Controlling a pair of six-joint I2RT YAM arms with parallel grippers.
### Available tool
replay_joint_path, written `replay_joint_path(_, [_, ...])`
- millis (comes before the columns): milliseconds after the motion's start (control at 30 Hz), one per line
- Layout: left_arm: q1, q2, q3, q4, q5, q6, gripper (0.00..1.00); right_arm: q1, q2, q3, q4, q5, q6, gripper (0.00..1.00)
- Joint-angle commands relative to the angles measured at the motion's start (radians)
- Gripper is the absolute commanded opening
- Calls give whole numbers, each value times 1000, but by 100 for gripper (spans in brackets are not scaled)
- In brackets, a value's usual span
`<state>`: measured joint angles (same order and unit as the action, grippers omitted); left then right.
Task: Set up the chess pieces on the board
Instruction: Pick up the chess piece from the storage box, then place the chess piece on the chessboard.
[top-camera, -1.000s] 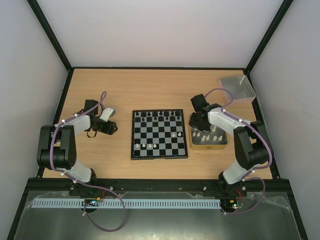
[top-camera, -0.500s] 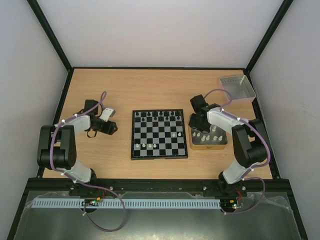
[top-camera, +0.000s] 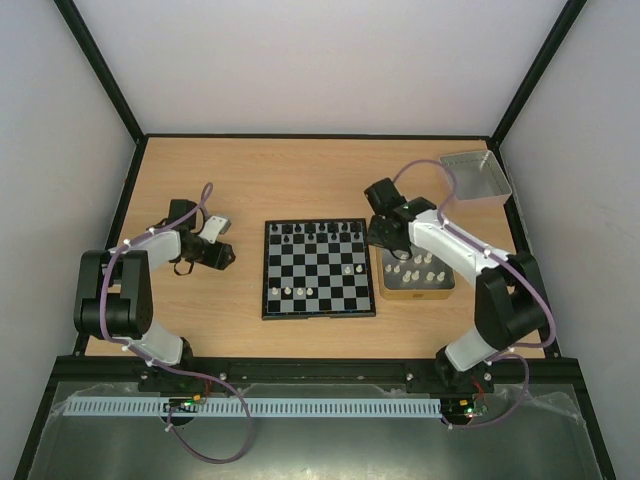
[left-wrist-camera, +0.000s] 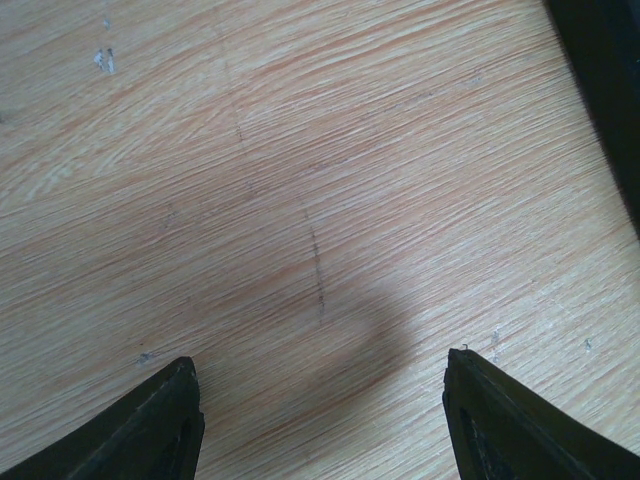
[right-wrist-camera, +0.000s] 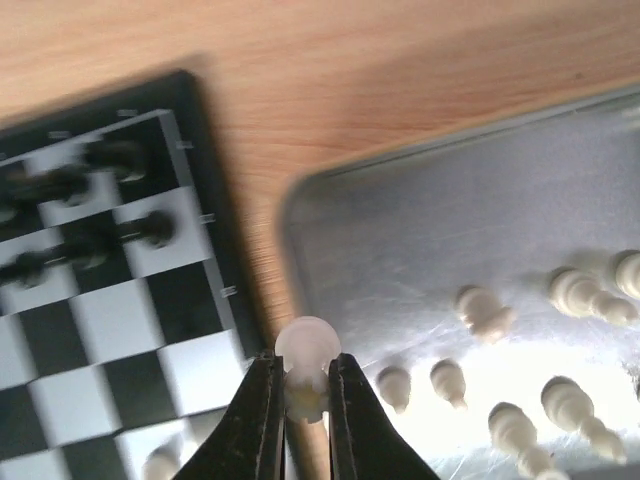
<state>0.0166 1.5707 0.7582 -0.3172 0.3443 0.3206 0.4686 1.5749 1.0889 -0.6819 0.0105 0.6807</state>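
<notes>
The checkered board (top-camera: 322, 262) lies mid-table, with black pieces (top-camera: 315, 232) along its far rows and a few white pieces (top-camera: 297, 290) nearer me. More white pieces (top-camera: 415, 265) stand in the tan-rimmed tray (top-camera: 415, 293) to its right. My right gripper (top-camera: 386, 234) hovers over the gap between board and tray. In the right wrist view this gripper (right-wrist-camera: 304, 368) is shut on a white round-headed piece (right-wrist-camera: 307, 345), with the board's corner (right-wrist-camera: 215, 250) to the left and the tray's pieces (right-wrist-camera: 480, 310) to the right. My left gripper (top-camera: 220, 256) rests left of the board, and in its wrist view it (left-wrist-camera: 320, 370) is open over bare wood.
A grey metal tray (top-camera: 475, 177) sits at the back right corner. Black frame posts and white walls close in the table on three sides. Purple cables loop off both arms.
</notes>
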Motion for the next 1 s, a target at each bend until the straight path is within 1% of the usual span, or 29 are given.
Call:
replay_joint_path(0, [2, 13, 3, -51, 12, -6, 66, 122, -66, 116, -156, 90, 10, 5])
replay_joint_path(133, [2, 20, 6, -52, 10, -8, 66, 274, -38, 227, -216, 92, 35, 6])
replay_joint_path(300, [2, 20, 5, -49, 6, -13, 66, 492, 77, 368, -258, 96, 74, 6])
replay_joint_path(467, [2, 23, 7, -49, 4, -15, 67, 630, 197, 445, -230, 45, 99, 6])
replay_joint_path(667, [2, 19, 4, -48, 2, -15, 66, 722, 315, 489, -207, 10, 107, 6])
replay_joint_path(967, [3, 17, 5, -49, 5, -14, 66, 749, 378, 489, -167, -38, 115, 7])
